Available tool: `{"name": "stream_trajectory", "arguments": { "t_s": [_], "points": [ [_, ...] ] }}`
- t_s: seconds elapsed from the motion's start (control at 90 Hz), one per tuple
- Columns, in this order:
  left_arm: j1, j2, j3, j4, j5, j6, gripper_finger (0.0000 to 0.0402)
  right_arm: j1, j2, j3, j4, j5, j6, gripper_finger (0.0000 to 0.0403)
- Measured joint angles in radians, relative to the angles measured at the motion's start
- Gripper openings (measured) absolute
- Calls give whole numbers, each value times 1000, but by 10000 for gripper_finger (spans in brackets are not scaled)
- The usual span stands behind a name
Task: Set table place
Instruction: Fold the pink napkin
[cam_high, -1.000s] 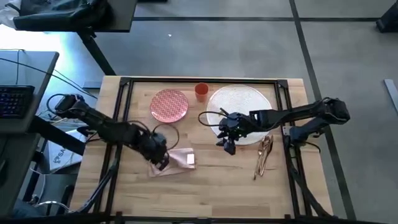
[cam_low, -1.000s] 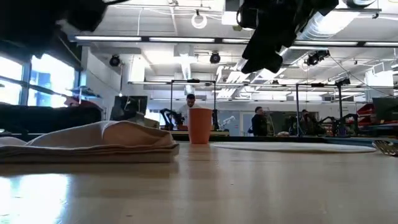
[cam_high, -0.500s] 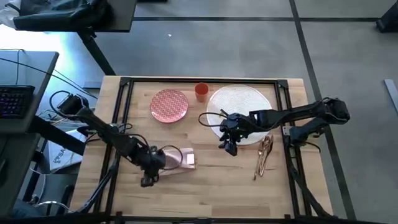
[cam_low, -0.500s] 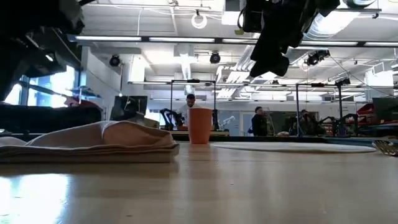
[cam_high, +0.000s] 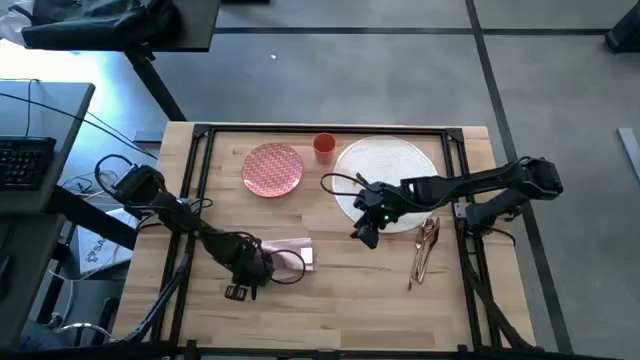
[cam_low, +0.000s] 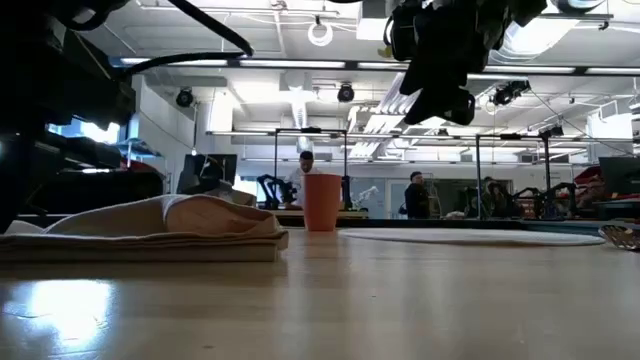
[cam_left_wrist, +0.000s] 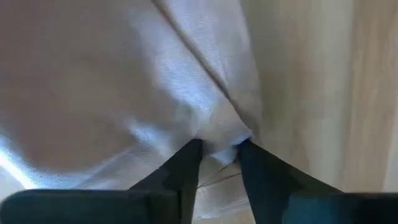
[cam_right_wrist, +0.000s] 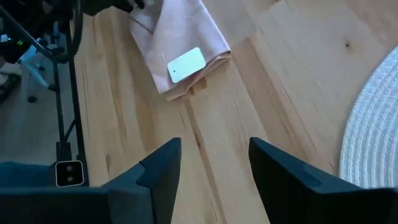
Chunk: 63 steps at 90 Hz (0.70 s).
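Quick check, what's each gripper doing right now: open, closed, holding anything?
Left gripper: closed on an edge of the napkin.
Right gripper: open, holding nothing, above the table beside the placemat.

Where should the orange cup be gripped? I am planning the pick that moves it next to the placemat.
Grip the cup by its side wall near the rim, coming from straight above or from its clear front side. It stands upright and open, with the plate to one side and the placemat close on the other. The right end effector is nearer.
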Motion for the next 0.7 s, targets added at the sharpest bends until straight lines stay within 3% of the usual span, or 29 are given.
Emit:
{"name": "stream_trajectory", "arguments": {
  "t_s": [0.133,0.411,0.556,0.7],
  "points": [
    [17,-20,37,-4,-37,-17,8,0,0,0,1,1,7,171],
    [76,-135,157,-161,-94,-159,2,-1,0,0,1,1,-15,171],
    [116,-204,218,-164,-95,-240,1,-1,0,0,0,-8,-50,171],
    [160,-263,252,-84,-108,-414,0,-1,0,0,0,-33,-105,171]
  ]
}}
